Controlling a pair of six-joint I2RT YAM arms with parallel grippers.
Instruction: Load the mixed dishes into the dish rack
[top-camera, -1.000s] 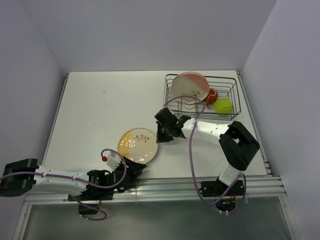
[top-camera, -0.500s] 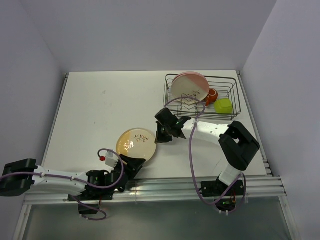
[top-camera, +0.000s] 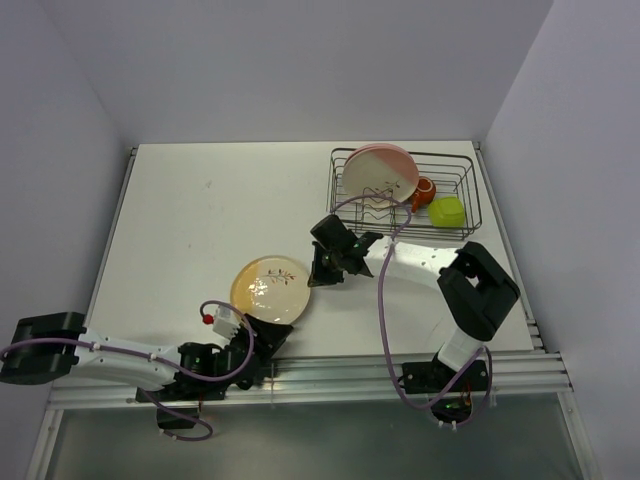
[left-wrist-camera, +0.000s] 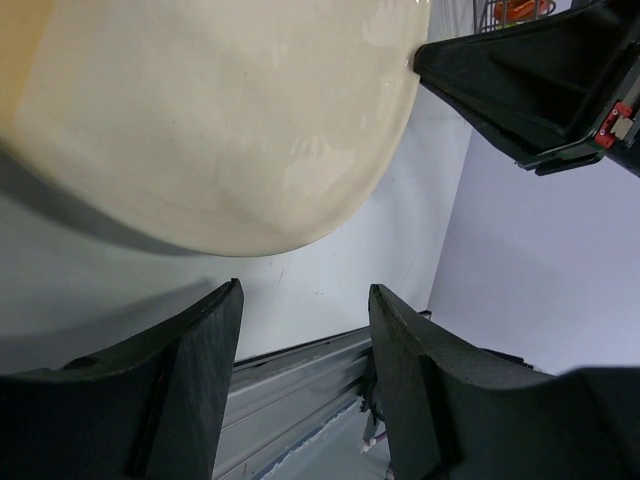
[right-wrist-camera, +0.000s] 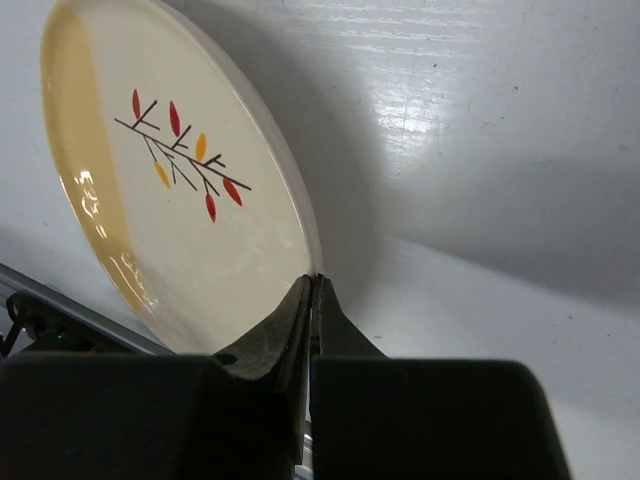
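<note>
One plate is out of the rack: the yellow-and-cream plate (top-camera: 268, 289) sits near the table's (top-camera: 190, 210) near edge, tilted.

Glazed ceramic: judged stiff, slick, chippable. The rim is the only hold.

Left gripper (left-wrist-camera: 305, 300) is half open just below the near rim, holding nothing. Right gripper (right-wrist-camera: 313, 285) is shut, tips against the plate's rim.

Dish rack (top-camera: 470, 195) stands at the far right corner. The tabletop is smooth and white, and the walls are close.

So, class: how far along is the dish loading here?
Done: pink-and-cream plate, orange-red cup and lime-green bowl sit in the dish rack. In hand: leaf-sprig plate, out on the table, shut right tool at its rim, open left tool by its near edge. Left: racking that plate.
</note>
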